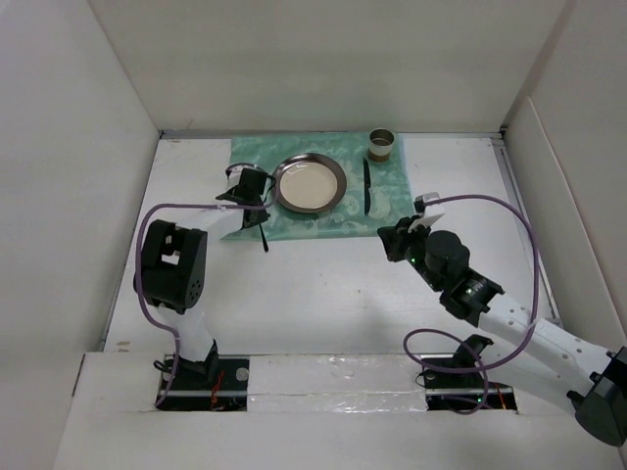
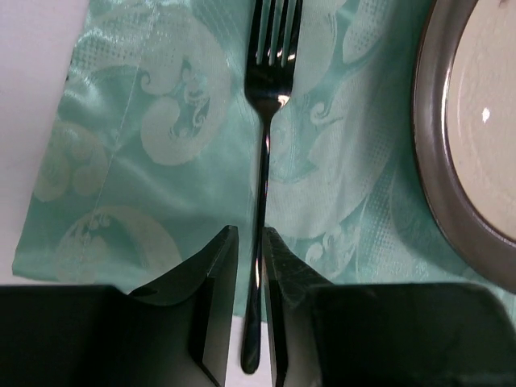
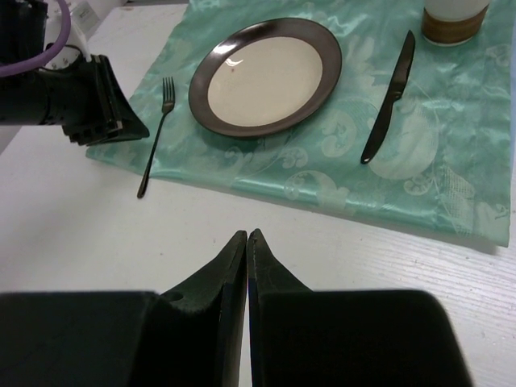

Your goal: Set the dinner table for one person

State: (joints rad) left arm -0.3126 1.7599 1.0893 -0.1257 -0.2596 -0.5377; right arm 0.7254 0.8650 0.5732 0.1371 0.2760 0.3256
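Observation:
The fork [image 2: 264, 145] lies flat at the left edge of the green patterned cloth [image 2: 161, 161], its handle end over the white dinner table [image 1: 313, 304]. My left gripper [image 2: 248, 232] hovers just above the handle, jaws a narrow gap apart, holding nothing; it also shows in the top view [image 1: 261, 200]. The dark-rimmed plate [image 1: 310, 183] sits mid-cloth, the knife [image 1: 366, 186] to its right, a cup [image 1: 382, 145] behind the knife. My right gripper [image 3: 247, 234] is shut and empty over bare table in front of the cloth [image 3: 435, 161].
White panels wall the table on three sides. The cloth lies at the far middle. In the right wrist view the left gripper [image 3: 97, 105] sits left of the fork [image 3: 153, 141] and the plate [image 3: 201, 89]; the knife [image 3: 389, 97] and cup [image 3: 454, 20] lie right.

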